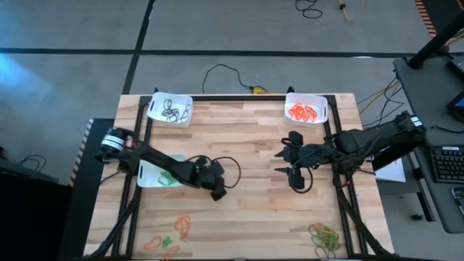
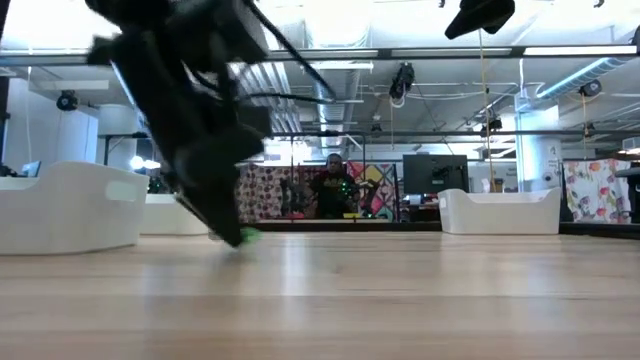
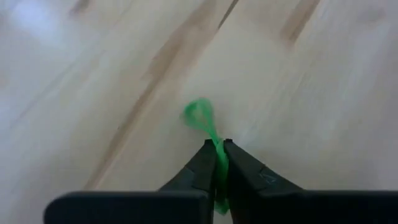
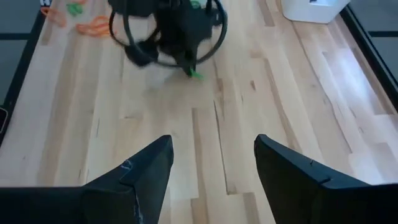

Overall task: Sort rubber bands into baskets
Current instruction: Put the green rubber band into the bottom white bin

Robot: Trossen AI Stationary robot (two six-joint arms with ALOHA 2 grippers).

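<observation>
While the left gripper (image 3: 217, 163) pinches a green band (image 3: 200, 116), orange bands (image 1: 304, 112) fill one basket (image 1: 289, 100).

We find no legible text, label, brand, number or sign in any view. Faint pale marks show on the inner faces of the dark gripper fingers in both wrist views, but we cannot read them as characters.

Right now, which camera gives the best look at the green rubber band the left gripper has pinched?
The left wrist view: the green rubber band fills mid-frame, clamped in the left gripper. The low and right wrist views show only a small green bit at the fingertips; the high view hides it.
</observation>
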